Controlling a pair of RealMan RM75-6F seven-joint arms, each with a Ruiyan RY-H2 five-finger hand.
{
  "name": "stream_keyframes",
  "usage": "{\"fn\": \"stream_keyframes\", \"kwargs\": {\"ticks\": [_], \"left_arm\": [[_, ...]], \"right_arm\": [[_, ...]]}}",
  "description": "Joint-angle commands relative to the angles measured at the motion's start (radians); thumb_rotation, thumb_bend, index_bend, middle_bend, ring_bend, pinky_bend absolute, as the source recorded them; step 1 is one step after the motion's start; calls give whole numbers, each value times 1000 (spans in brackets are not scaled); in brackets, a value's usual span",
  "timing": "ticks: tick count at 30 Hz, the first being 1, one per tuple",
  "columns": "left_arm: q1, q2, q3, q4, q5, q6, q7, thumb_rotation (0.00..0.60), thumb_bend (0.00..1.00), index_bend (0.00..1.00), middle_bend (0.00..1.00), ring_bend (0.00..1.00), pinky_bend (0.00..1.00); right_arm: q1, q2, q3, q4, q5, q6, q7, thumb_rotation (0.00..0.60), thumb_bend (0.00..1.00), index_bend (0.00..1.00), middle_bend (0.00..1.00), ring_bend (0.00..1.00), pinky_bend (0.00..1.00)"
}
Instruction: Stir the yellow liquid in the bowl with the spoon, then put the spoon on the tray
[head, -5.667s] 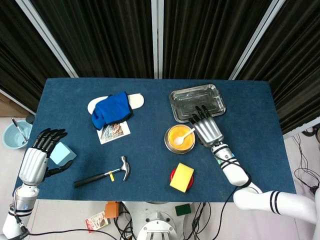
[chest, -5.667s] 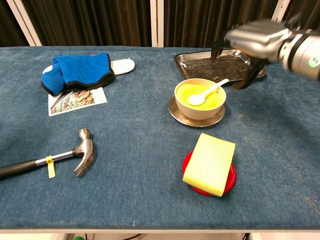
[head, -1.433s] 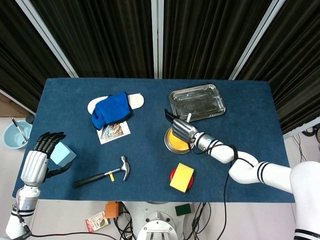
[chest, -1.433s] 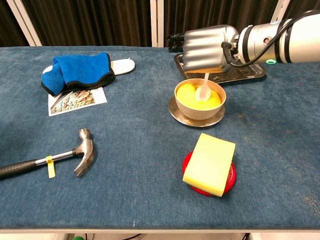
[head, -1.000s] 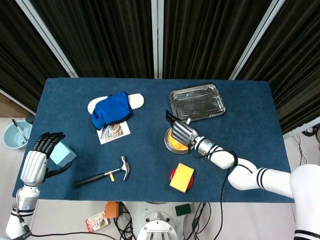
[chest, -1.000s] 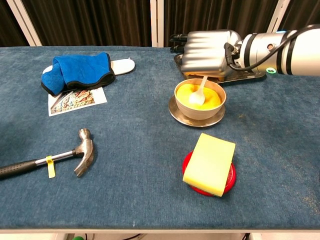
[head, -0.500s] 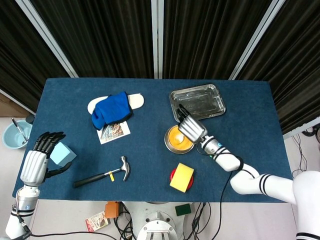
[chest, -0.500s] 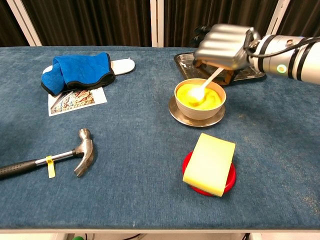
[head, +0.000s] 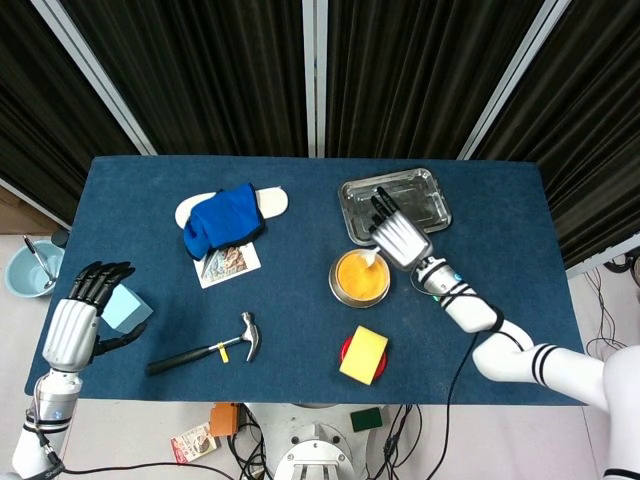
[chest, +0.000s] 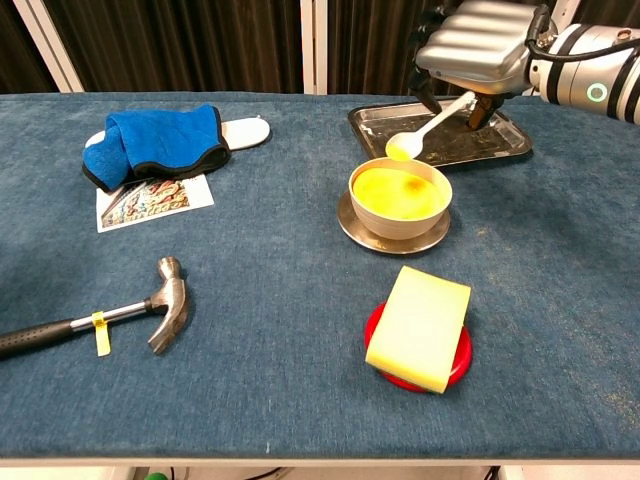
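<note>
I have the spoon pinched by its handle in my right hand, and its head hangs in the air just past the far rim of the bowl, between the bowl and the metal tray. The head looks coated in yellow, so my first worry is a drip: if I swing across too fast or tip the head down, yellow liquid lands on the blue counter or the saucer instead of in the tray.

The grip is the second risk. From the chest view the fingers curl over the very end of the handle, and I cannot tell how firmly they bear on it; a thin, smooth handle could roll or slide out while I turn the wrist to lay it down.

If I lower too early, the spoon's head may catch the tray's near rim and tilt the tray or flick the spoon off. Releasing from a height could make it bounce out.

My left hand sits at the near left edge against a pale blue block, fingers apart, well away from all this.
</note>
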Motion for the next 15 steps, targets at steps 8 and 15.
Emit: {"fn": "stream_keyframes", "kwargs": {"ticks": [8, 15], "left_arm": [[4, -1, 2, -3, 1, 3, 5, 600, 132, 173, 155, 134, 115], [14, -9, 7, 18, -7, 8, -15, 600, 132, 173, 155, 134, 115]], "right_arm": [[142, 78, -62, -55, -170, -117, -462, 600, 474, 716, 383, 109, 0], [174, 53, -59, -49, -173, -161, -610, 600, 475, 731, 392, 134, 0]]}}
